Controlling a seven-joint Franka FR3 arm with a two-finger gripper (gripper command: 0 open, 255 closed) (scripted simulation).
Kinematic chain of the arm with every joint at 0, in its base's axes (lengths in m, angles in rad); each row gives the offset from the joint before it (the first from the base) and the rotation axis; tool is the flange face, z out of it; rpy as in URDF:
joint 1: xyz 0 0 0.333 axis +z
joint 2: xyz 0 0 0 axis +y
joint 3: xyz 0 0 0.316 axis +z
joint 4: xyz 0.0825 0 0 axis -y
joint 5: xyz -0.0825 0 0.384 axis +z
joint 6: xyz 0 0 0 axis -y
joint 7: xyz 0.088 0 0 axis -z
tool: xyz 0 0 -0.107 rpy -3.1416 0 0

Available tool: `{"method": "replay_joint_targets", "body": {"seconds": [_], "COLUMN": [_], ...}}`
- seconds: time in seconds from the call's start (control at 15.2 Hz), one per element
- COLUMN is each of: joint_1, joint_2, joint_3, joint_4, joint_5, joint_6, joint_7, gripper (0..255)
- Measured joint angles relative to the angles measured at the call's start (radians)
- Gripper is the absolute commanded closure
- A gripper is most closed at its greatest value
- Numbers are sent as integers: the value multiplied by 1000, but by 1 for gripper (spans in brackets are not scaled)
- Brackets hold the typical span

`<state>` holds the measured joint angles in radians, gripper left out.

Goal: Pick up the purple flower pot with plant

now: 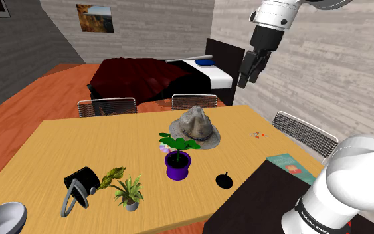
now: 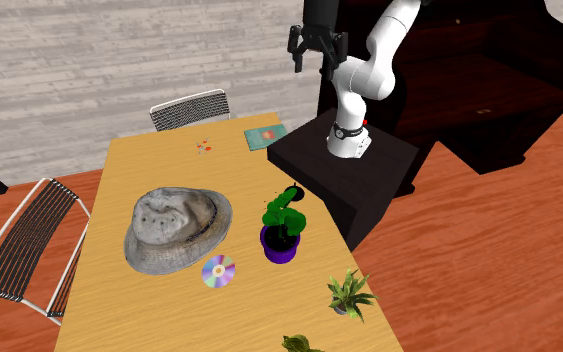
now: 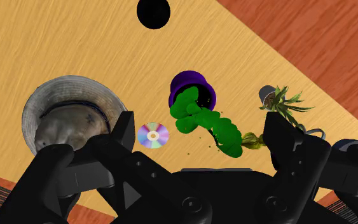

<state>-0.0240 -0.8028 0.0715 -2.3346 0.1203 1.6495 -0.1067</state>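
Observation:
A purple flower pot (image 1: 177,167) with a green leafy plant (image 1: 179,142) stands upright near the middle of the wooden table (image 1: 79,143). It sits just in front of a grey hat (image 1: 194,127). My black gripper (image 1: 247,72) hangs high above the table's far right side, well clear of the pot. In the wrist view the pot (image 3: 193,89) lies far below, with the plant's leaves between my spread fingers (image 3: 123,130). The gripper (image 3: 203,121) is open and holds nothing. From the second exterior view, the pot (image 2: 281,244) is beside the hat (image 2: 176,231), and the gripper (image 2: 317,58) is up above the stand.
A CD (image 2: 218,270) lies by the hat. Also on the table are a small black round object (image 1: 224,179), a tipped black mug (image 1: 81,178), a small plant in a grey pot (image 1: 129,193), a teal book (image 1: 290,167) and a grey bowl (image 1: 0,218). Chairs (image 1: 107,106) line the far edge.

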Motion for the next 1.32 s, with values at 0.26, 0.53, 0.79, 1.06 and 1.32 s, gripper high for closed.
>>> {"method": "replay_joint_targets", "body": {"seconds": [0.26,0.53,0.79,1.06,1.32], "joint_1": [-3,-7,-9,-11,-8], "joint_2": [40,125,229,356,500], "joint_3": [9,28,47,62,79], "joint_4": [-29,-91,-130,-137,-128], "joint_5": [15,44,75,104,134], "joint_6": [55,177,296,407,521], "joint_7": [18,47,75,98,124], "gripper": [0,0,0,0,0]}}
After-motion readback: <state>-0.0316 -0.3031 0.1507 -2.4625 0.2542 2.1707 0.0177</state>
